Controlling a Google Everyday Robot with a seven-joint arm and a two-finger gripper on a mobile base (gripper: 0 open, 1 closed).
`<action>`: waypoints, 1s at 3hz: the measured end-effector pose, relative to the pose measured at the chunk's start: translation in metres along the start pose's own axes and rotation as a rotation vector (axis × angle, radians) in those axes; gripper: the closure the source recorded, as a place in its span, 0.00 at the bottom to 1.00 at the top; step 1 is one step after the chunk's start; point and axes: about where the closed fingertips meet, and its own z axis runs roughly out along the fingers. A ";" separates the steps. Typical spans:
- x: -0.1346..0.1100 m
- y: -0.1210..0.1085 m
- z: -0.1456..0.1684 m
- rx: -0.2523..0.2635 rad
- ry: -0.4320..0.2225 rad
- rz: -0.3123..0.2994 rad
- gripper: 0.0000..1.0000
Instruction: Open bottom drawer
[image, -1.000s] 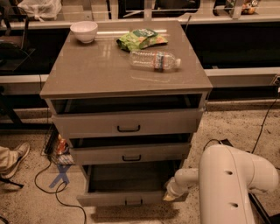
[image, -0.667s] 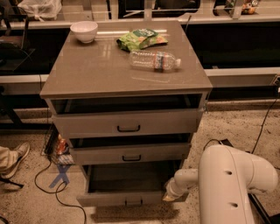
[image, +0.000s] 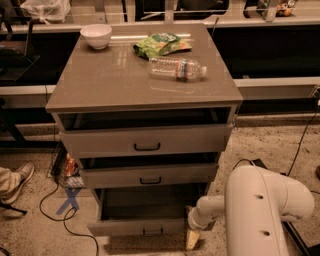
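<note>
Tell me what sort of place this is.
Probably an office or lab workspace. A three-drawer cabinet stands on a speckled floor, with a water bottle, a bowl and a snack bag on top. The gripper sits low beside the open bottom drawer.

The bottom drawer (image: 135, 226) is pulled out in the lower middle of the frame, and its grey inside is visible. The gripper (image: 192, 238) is just beside the drawer's right front corner, low near the floor. On the cabinet top (image: 110, 82) are a white bowl (image: 96, 36), a green bag (image: 161, 44) and a plastic bottle (image: 176, 68).
</note>
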 end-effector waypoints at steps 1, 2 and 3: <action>-0.003 0.016 0.008 -0.049 0.008 -0.031 0.00; -0.003 0.026 0.011 -0.075 0.023 -0.042 0.18; -0.003 0.038 0.008 -0.075 0.035 -0.050 0.42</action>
